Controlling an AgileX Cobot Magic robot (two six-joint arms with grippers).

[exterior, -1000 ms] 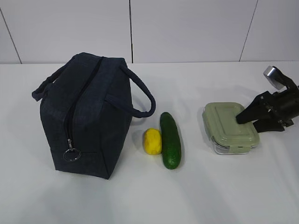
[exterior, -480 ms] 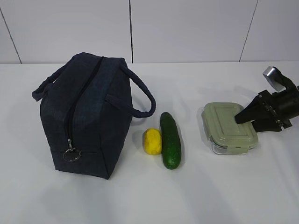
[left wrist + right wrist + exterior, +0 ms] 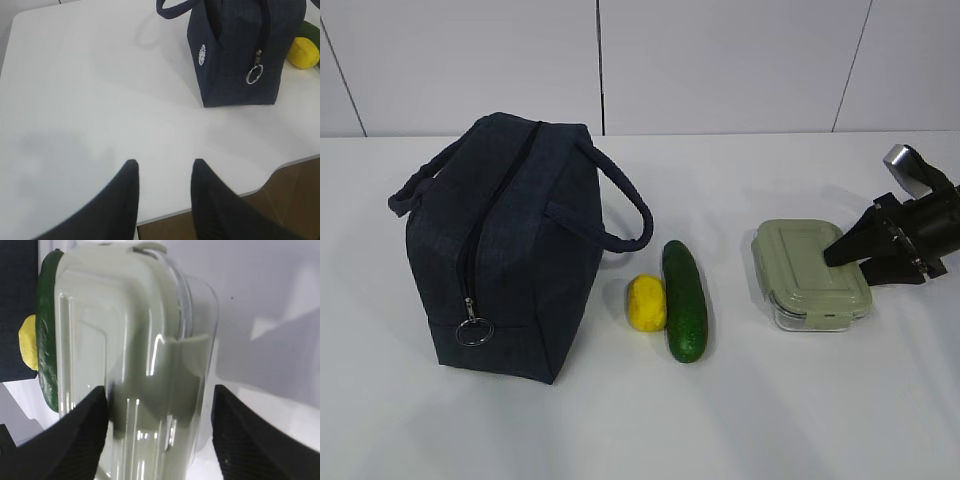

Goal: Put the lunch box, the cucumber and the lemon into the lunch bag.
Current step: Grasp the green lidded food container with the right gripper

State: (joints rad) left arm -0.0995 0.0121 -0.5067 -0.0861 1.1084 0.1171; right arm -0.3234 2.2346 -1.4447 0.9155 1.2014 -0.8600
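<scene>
The lunch box [image 3: 810, 270], clear with a sage-green lid, lies on the table at the right. My right gripper [image 3: 850, 255] reaches over its right end from the right. In the right wrist view its fingers [image 3: 160, 389] stand on the lid and the clear base of the lunch box [image 3: 125, 315], shut on it. The dark green cucumber [image 3: 684, 300] and the yellow lemon [image 3: 646, 302] lie side by side at the centre. The navy lunch bag [image 3: 510, 250] stands upright at the left, zipped shut, ring pull hanging down. My left gripper [image 3: 165, 165] hovers open and empty over bare table, apart from the bag [image 3: 235, 65].
The table's front edge [image 3: 280, 167] runs just beyond my left fingertips, with brown floor below it. A white panelled wall stands behind the table. The lemon [image 3: 302, 52] peeks out behind the bag's right side in the left wrist view.
My right gripper's jaws have narrowed around the lunch box. The box has shifted very slightly to the left. Bag, lemon and cucumber have not moved.
</scene>
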